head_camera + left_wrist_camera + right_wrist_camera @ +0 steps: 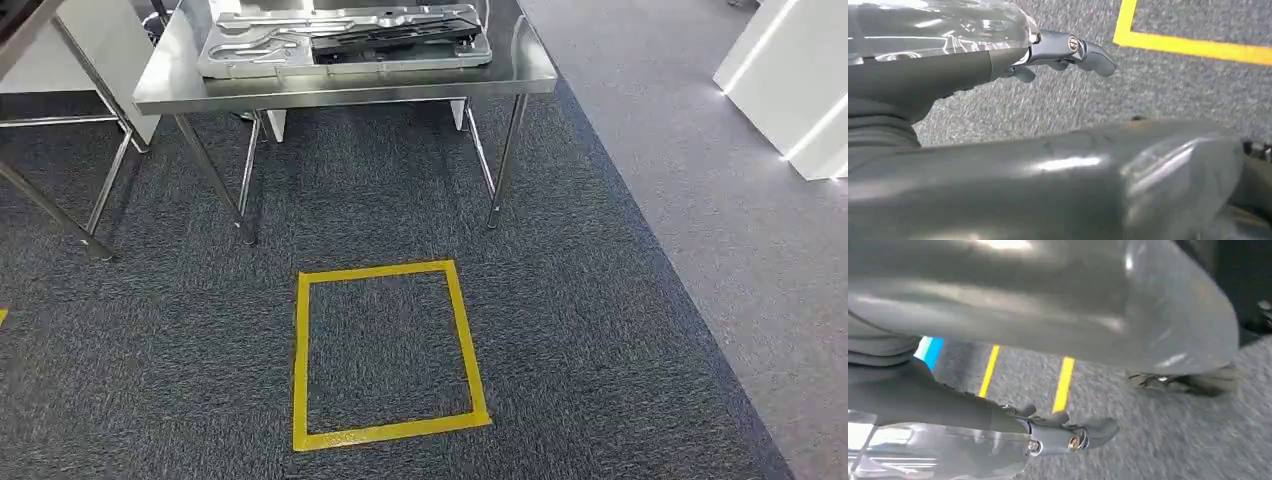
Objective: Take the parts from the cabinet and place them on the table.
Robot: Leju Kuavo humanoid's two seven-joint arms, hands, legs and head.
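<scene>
You see the grey stamped metal parts [345,40] on the steel worktop [340,90], far from each robot hand; left robot hand [1068,52] and right robot hand [1068,435] hang above the carpet, fingers apart, holding nothing.

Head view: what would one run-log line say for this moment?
parts: on steel table | left hand: holds nothing | right hand: holds nothing | floor: yellow tape square
</scene>
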